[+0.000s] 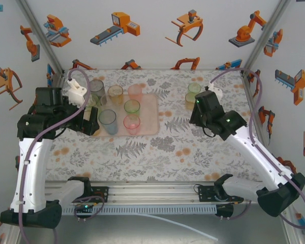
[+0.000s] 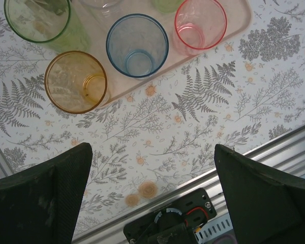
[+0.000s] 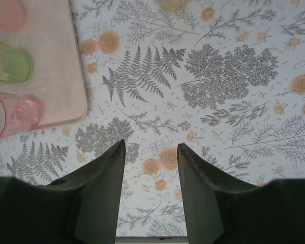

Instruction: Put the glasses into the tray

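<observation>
The pale pink tray (image 1: 151, 104) lies left of centre with several glasses standing on it: grey (image 1: 97, 87), amber (image 1: 115, 92), pink (image 1: 135, 91), green (image 1: 132, 107), blue (image 1: 108, 121) and red-pink (image 1: 131, 123). Off the tray to the right stand a green glass (image 1: 194, 88) and an amber glass (image 1: 189, 98), beside my right gripper (image 1: 197, 109). My left gripper (image 2: 152, 148) is open and empty above the cloth, near the tray's (image 2: 237, 24) front edge. Ahead of it are green (image 2: 38, 20), amber (image 2: 76, 81), blue (image 2: 137, 46) and pink (image 2: 200, 24) glasses. My right gripper (image 3: 151, 145) is open over bare cloth.
A floral cloth (image 1: 183, 142) covers the table. An aluminium rail (image 1: 152, 190) runs along the near edge. The tray's corner (image 3: 56, 76) with a green glass (image 3: 7, 63) and a pink one (image 3: 15, 114) lies left of the right gripper. Walls enclose three sides.
</observation>
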You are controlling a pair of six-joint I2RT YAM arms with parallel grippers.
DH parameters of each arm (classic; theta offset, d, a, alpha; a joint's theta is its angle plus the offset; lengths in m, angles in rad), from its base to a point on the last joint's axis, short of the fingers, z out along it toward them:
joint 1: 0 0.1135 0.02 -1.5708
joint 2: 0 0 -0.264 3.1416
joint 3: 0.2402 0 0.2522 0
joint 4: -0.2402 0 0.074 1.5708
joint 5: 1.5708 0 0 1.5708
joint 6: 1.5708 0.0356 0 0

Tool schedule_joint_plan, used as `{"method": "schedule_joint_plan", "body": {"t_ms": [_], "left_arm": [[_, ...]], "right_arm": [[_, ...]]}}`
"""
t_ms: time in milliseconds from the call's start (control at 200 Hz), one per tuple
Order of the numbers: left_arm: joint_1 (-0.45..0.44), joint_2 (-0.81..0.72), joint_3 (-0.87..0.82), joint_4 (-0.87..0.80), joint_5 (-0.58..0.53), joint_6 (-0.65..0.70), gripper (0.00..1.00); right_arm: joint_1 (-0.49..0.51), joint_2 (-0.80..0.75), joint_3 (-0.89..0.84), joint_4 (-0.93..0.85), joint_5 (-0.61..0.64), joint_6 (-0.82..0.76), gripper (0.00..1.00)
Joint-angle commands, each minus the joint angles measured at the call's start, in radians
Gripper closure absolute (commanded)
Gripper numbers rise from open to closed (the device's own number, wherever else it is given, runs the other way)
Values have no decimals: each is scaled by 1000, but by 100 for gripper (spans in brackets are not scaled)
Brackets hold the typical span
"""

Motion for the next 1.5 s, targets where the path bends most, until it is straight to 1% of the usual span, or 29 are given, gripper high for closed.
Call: {"method": "schedule_joint_plan", "body": {"t_ms": [0, 95, 185, 225, 310, 376, 426, 526, 591, 686, 771, 821, 871, 971, 1051, 1137, 1292, 1497], "left_arm": [[8, 32, 54, 10, 12, -23, 3], [8, 45, 76, 33, 8, -32, 3], [8, 71, 107, 35, -3, -21, 3], [9, 85, 125, 30, -14, -16, 3], [8, 113, 146, 25, -28, -4, 3], [8, 131, 149, 27, -32, -8, 3], [9, 143, 150, 28, -2, -8, 3], [11, 138, 137, 31, 125, 4, 3], [11, 139, 138, 34, 168, -6, 3], [11, 162, 143, 55, 149, -54, 3], [14, 181, 146, 81, 133, -112, 3], [25, 187, 148, 91, 157, -137, 3], [40, 193, 155, 94, 182, -150, 3], [72, 199, 187, 93, 188, -157, 3], [101, 195, 204, 88, 195, -154, 3], [119, 180, 206, 81, 175, -141, 3], [154, 141, 178, 76, 181, -135, 3], [177, 140, 164, 72, 234, -137, 3]], "right_arm": [[-50, 0, 18, -42, -28, -8, 55], [-69, 45, 47, -39, -66, -7, 55], [-82, 119, 123, -40, -106, -38, 54], [-95, 162, 163, -44, -135, -53, 53], [-140, 239, 227, -51, -236, -66, 49], [-170, 270, 242, -59, -261, -60, 49], [-183, 276, 236, -60, -260, -56, 49], [-199, 261, 219, -69, -248, -59, 50], [-207, 239, 215, -91, -221, -68, 50], [-252, 228, 220, -156, -181, -68, 52], [-314, 218, 206, -168, -219, -73, 54], [-346, 216, 199, -154, -245, -86, 54], [-367, 224, 206, -148, -261, -106, 54], [-398, 254, 240, -142, -272, -148, 54], [-410, 285, 262, -120, -295, -182, 54], [-411, 308, 272, -91, -333, -194, 55], [-413, 313, 214, -7, -345, -166, 55], [-413, 368, 221, 26, -356, -166, 55]]}}
